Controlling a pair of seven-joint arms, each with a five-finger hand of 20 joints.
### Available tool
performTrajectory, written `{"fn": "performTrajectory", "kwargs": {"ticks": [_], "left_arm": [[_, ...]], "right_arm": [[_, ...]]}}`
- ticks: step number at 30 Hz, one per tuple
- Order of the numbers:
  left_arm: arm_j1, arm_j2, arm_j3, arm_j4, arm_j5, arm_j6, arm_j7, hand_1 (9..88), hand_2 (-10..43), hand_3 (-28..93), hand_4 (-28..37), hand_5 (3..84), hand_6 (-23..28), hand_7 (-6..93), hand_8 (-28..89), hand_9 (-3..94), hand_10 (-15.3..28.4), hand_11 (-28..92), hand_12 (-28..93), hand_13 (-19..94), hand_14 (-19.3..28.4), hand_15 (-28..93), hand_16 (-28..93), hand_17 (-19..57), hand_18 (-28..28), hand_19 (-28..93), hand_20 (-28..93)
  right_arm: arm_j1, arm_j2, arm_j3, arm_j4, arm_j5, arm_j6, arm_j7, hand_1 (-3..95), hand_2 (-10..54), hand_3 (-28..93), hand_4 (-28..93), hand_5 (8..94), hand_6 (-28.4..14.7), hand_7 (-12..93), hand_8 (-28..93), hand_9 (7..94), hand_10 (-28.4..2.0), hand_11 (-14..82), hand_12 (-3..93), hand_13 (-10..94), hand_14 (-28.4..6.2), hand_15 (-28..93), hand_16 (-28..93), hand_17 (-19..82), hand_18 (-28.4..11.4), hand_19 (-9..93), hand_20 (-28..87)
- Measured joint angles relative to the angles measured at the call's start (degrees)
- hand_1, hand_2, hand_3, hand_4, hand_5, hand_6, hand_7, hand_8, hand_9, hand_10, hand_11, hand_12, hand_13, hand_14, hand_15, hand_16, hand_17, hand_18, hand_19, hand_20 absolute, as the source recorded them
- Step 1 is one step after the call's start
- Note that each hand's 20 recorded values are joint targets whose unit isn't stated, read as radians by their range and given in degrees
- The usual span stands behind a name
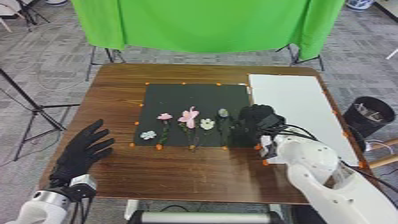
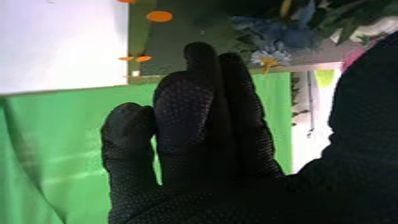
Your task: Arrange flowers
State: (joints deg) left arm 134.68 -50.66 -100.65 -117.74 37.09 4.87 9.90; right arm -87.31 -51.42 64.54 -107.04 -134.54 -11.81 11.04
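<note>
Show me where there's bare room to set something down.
Bare: the dark mat beyond the flowers; the far end of the white sheet; the near wood right of the left hand. Crowded: the mat's near part, with flowers beside the right hand.

Black mat [image 1: 200, 94] partly hidden behind the right hand [image 1: 258, 119], green cloth [image 1: 213, 25] cut off at head view's top.

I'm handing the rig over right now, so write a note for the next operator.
Left hand: open, off the near left corner of the dark mat.
Right hand: fingers straight, over the mat's right edge.
Flowers, left to right on the mat: small pale blossom, small pink flower, large pink flower, white flower, bluish bud.
Done: those five lie side by side.
Left: can't tell whether more lies beneath the right hand; I'd check there first.
</note>
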Motion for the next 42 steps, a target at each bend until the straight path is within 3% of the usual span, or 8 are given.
{"fn": "performTrajectory", "kwargs": {"ticks": [3,7,12,16,22,27,32,42], "left_arm": [[0.23,0.02,-0.25,-0.05,-0.01,-0.16,0.02,26.0,-0.8,70,-24.0,23.2,2.1,22.3,-12,22.9,12.0,19,16,21,16.5,31,1,-9.3,22.4,44,9],[0.56,0.02,-0.55,-0.12,-0.06,-0.20,0.10,25.9,-0.7,70,-24.1,23.2,2.2,22.2,-12,22.4,11.7,19,16,20,16.3,31,1,-9.4,23.1,44,9],[0.61,-0.02,-1.10,-0.47,-0.07,-0.47,0.11,23.6,-1.7,68,-26.3,22.8,2.4,21.3,-11,20.1,11.4,18,17,18,16.2,28,1,-10.5,25.3,42,8],[1.97,-0.02,-3.41,-2.02,-0.02,-1.05,0.15,22.0,-4.5,67,-27.9,22.4,2.4,19.7,-10,18.6,10.9,15,17,16,15.5,22,1,-11.6,26.7,41,6],[3.28,0.28,-4.91,-3.72,0.00,-1.45,2.09,21.8,-6.0,62,-28.2,19.9,1.7,16.0,-9,14.0,9.0,6,17,10,14.5,10,4,-14.8,26.7,38,4],[2.35,0.39,-3.52,-3.75,-0.78,-1.74,4.38,21.8,-6.2,61,-28.3,17.8,1.1,15.8,-9,12.3,8.4,1,20,8,13.9,4,7,-16.9,26.4,35,3],[0.64,0.35,-0.77,-3.56,-2.15,-1.56,7.43,21.0,-7.2,64,-28.3,18.1,1.4,16.4,-8,12.8,8.3,2,22,8,13.3,3,8,-18.1,25.1,34,4],[-4.32,-1.12,2.47,-1.81,-2.02,-1.38,7.48,20.7,-7.3,67,-28.3,20.0,1.7,17.5,-9,16.2,9.6,6,22,12,13.9,9,8,-16.2,23.6,35,6]], "right_arm": [[-0.72,-0.35,2.31,-1.21,3.95,-2.54,-0.12,24.2,-9.5,62,-28,43.5,-5.1,24,-12,49.6,-12.6,17.9,17.8,56,-8.8,79,19,26,-22.5,86,53],[-2.42,-1.86,7.77,-2.74,12.47,-6.11,-0.77,14.9,-7.7,81,-28,35.7,-6.5,23,-12,39.1,-14.6,19.3,19.8,41,-12.7,72,16,20,-22.8,77,50],[-6.86,-6.19,20.03,-3.70,28.94,-9.63,-4.96,16.5,-4.4,84,-27,34.9,-3.1,21,-12,35.1,-13.8,15.1,20.4,29,-13.1,42,16,10,-23.7,58,38],[-10.60,-8.64,27.41,-3.99,38.82,-9.64,-7.08,13.3,-5.2,81,-25,31.7,-2.4,10,-9,31.0,-12.4,3.3,21.0,22,-13.4,7,34,-1,-24.1,41,24],[-15.92,-12.07,35.20,-3.50,55.04,-11.62,-7.79,9.6,-7.5,77,-27,23.0,-2.4,5,-7,21.0,-11.2,-2.8,18.8,13,-14.9,-10,35,-9,-26.4,34,13],[-19.47,-14.87,36.18,-3.40,69.22,-11.83,-8.40,7.4,-6.2,75,-28,19.7,-2.5,3,-6,17.7,-11.0,-4.7,19.1,10,-15.5,-14,33,-14,-27.9,34,7],[-22.14,-19.19,37.90,-4.35,82.10,-15.08,-7.32,8.6,-7.8,78,-27,25.3,-4.1,8,-6,24.1,-13.3,-1.0,21.9,15,-13.5,-8,37,-10,-25.5,37,9],[-27.49,-20.42,35.70,-9.88,79.84,-1.68,-13.56,11.1,-9.5,80,-26,27.3,-5.8,10,-8,27.3,-13.4,2.0,24.4,19,-12.4,-4,40,-7,-23.9,37,14]]}}
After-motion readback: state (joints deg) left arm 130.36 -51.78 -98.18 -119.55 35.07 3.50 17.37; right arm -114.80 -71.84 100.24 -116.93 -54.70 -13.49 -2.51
